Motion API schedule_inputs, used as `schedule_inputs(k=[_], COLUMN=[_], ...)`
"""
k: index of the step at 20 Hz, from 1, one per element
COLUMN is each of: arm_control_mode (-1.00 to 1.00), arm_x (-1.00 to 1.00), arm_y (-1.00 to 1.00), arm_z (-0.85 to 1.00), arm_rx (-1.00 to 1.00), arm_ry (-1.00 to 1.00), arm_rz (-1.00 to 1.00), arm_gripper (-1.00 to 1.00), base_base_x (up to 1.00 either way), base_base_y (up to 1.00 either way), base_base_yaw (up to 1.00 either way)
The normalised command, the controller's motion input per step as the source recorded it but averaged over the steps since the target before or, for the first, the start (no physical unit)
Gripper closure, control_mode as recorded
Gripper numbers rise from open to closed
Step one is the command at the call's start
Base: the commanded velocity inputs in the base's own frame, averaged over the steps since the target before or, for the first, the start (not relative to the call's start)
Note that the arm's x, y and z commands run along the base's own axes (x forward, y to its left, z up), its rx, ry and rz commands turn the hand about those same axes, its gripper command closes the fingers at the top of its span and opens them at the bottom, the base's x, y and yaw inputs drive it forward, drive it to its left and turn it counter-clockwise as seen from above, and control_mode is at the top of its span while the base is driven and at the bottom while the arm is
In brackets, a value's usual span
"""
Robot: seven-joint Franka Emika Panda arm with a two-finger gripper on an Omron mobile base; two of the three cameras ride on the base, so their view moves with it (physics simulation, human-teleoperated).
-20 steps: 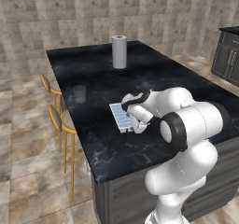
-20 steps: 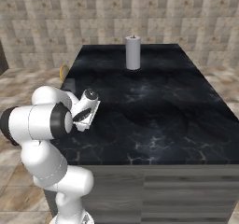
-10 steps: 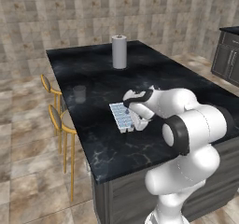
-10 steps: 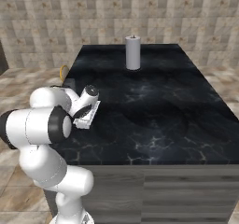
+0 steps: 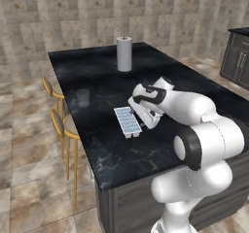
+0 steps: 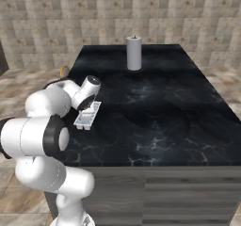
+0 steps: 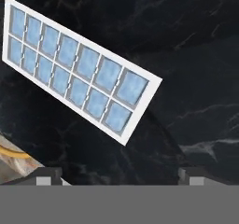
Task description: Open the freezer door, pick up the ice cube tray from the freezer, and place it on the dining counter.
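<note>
The ice cube tray (image 7: 77, 73) lies flat on the black marble worktop (image 5: 97, 72), near its edge by the stools (image 5: 62, 125). The claw (image 7: 120, 174) hangs above it, jaws wide apart and empty, the tray toward 11 o'clock in the hand view. A paper towel roll (image 5: 124, 54) stands well apart.

Pale blue ice cube tray (image 7: 76, 72), two rows of cells, flat on black marble dining counter (image 5: 97, 76)

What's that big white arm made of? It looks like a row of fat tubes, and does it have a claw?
The arm is glossy white, built of thick rounded segments with dark grey-black rings at the joints. No cables show. Its claw ends in two small dark, square-edged fingertips, set wide apart.
</note>
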Motion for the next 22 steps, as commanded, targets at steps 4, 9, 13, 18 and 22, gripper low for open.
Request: schedule_inputs(k=[4, 9, 13, 18, 22], arm_control_mode=[-1.0, -1.0, -1.0, -1.0, -1.0], arm_x=[-0.18, -0.47, -0.81, -1.0, -1.0], arm_y=[0.0, -0.03, -0.17, -0.36, -0.39], arm_z=[0.38, 0.49, 0.53, 0.45, 0.42], arm_rx=[-0.16, -0.14, -0.11, -0.09, -0.07], arm_ry=[-0.01, -0.04, -0.11, -0.13, -0.14], arm_rz=[0.2, 0.18, 0.16, 0.16, 0.15], arm_gripper=[-1.0, -1.0, -1.0, -1.0, -1.0], base_base_x=[0.0, 0.0, 0.0, 0.0, 0.0], base_base_y=[0.0, 0.0, 0.0, 0.0, 0.0], base_base_yaw=[0.0, 0.0, 0.0, 0.0, 0.0])
